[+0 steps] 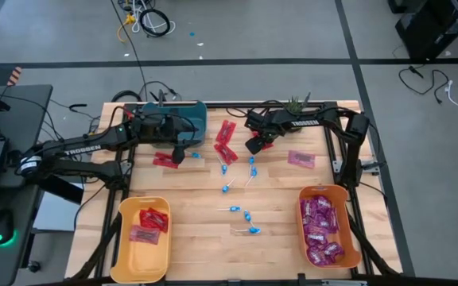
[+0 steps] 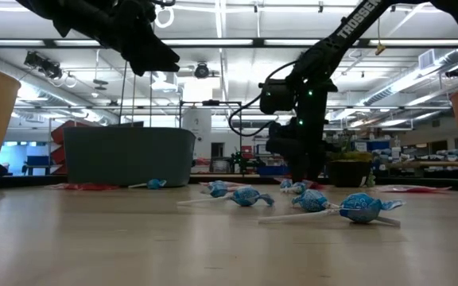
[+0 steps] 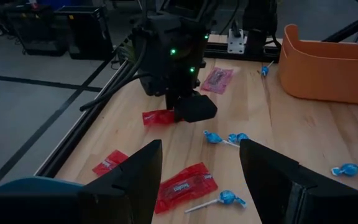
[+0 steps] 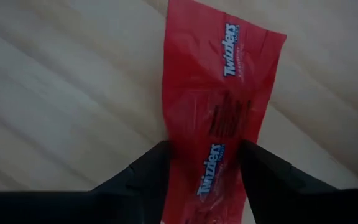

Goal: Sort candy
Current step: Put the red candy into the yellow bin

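While the left gripper [image 3: 197, 171] waits open by the teal bin [image 1: 188, 117], the right gripper's [image 4: 204, 168] jaws straddle a red packet [image 4: 222, 99], not clenched.

The left arm [image 1: 78, 151] comes in from the left edge of the high view and reaches right along the upper part of the frame. Its gripper [image 1: 183, 152] hangs above the table with the jaws wide apart. The right arm [image 1: 348, 131] bends in from the upper right and stretches left. The right gripper [image 1: 254, 146] is down low near the frame's centre, its fingers [image 4: 145, 177] spread to either side of a red packet [image 4: 219, 118].
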